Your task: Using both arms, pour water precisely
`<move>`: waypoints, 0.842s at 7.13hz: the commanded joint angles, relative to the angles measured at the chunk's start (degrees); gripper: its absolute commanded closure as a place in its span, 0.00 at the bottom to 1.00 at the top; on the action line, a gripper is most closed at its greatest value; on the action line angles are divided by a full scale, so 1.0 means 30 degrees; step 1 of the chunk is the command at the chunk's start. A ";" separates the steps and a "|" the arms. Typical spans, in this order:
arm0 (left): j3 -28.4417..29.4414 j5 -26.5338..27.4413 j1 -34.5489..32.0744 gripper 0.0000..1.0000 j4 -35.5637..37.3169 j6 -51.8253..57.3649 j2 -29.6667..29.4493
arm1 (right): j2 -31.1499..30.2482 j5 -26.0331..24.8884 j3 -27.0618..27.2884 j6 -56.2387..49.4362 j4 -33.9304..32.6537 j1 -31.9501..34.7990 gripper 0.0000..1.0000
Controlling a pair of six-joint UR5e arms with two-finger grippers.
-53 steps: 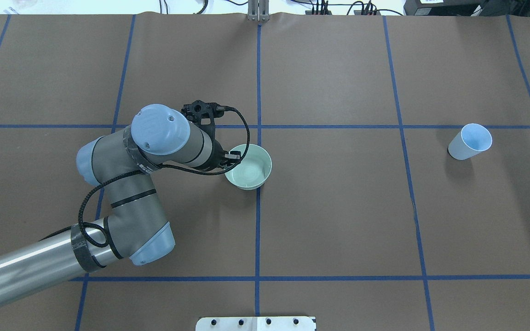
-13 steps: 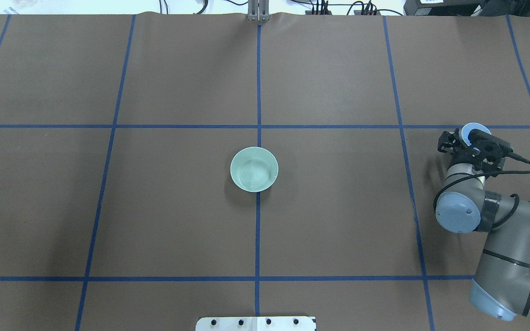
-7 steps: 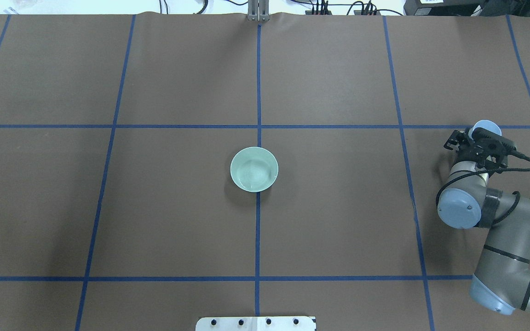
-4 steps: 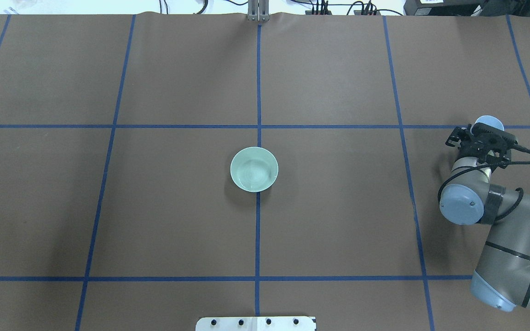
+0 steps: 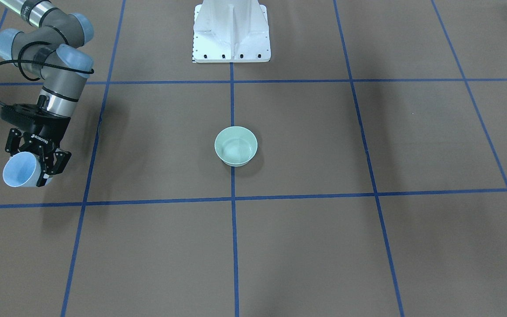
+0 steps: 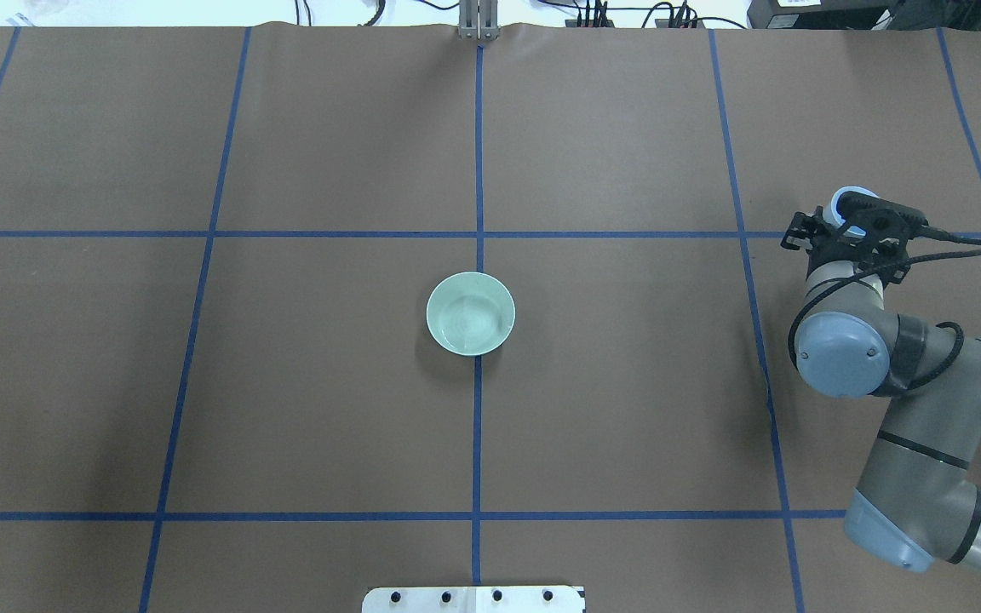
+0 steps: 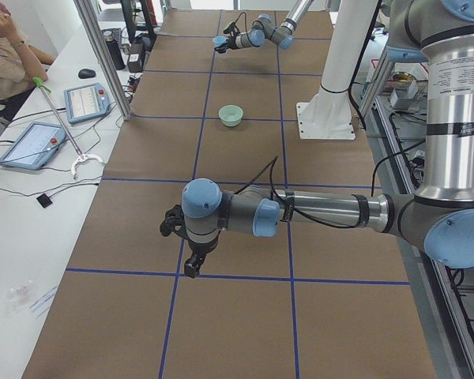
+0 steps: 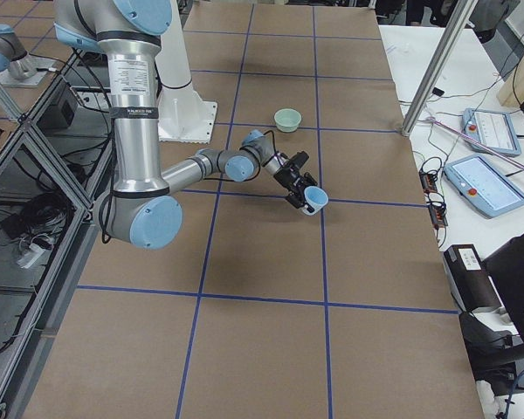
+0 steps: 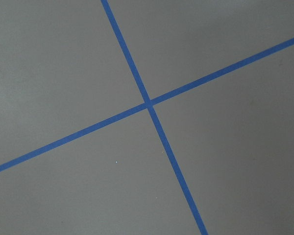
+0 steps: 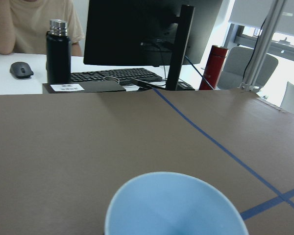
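Note:
My right gripper (image 5: 33, 165) is shut on a pale blue cup (image 5: 19, 171), held above the table at its right side and roughly upright. From overhead the cup (image 6: 848, 203) peeks out beyond the gripper (image 6: 852, 223). The right wrist view looks into the cup (image 10: 174, 205); I cannot make out the water in it. A mint-green bowl (image 6: 470, 312) stands alone at the table's centre, well apart from the cup. The left arm shows only in the exterior left view, well above the table's left end; I cannot tell whether its gripper (image 7: 191, 264) is open or shut.
Blue tape lines (image 9: 148, 103) grid the brown table. The white pedestal (image 5: 231, 31) stands at the robot's side. Beyond the far edge are a monitor (image 10: 152, 29), a keyboard, a black bottle (image 10: 58, 49) and a seated person (image 7: 4, 47).
The left arm left the bowl and withdrew out of the overhead view. The right arm came in, took the cup, lifted it and held it near where it had stood.

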 commanded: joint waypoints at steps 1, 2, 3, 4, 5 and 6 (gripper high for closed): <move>0.0287 0.0019 -0.0157 0.00 0.0304 -0.0114 0.0080 | 0.1827 0.2277 0.1310 -0.2592 0.0018 -0.0003 1.00; -0.0059 -0.0011 -0.0563 0.00 0.0276 -0.0144 0.0255 | 0.2821 0.3679 0.1606 -0.4523 0.0018 -0.0003 1.00; -0.0062 -0.0011 -0.0683 0.00 0.0276 -0.0202 0.0286 | 0.3527 0.4708 0.1754 -0.6108 0.0047 -0.0032 1.00; -0.0062 -0.0040 -0.0684 0.00 0.0276 -0.0232 0.0257 | 0.4056 0.5414 0.1959 -0.8242 0.0308 -0.0062 1.00; -0.0033 -0.0040 -0.0684 0.00 0.0305 -0.0232 0.0257 | 0.4003 0.6408 0.1816 -1.0264 0.2399 -0.0207 1.00; -0.0062 -0.0098 -0.0684 0.00 0.0305 -0.0232 0.0257 | 0.3539 0.7897 0.1495 -1.3330 0.5001 -0.0382 1.00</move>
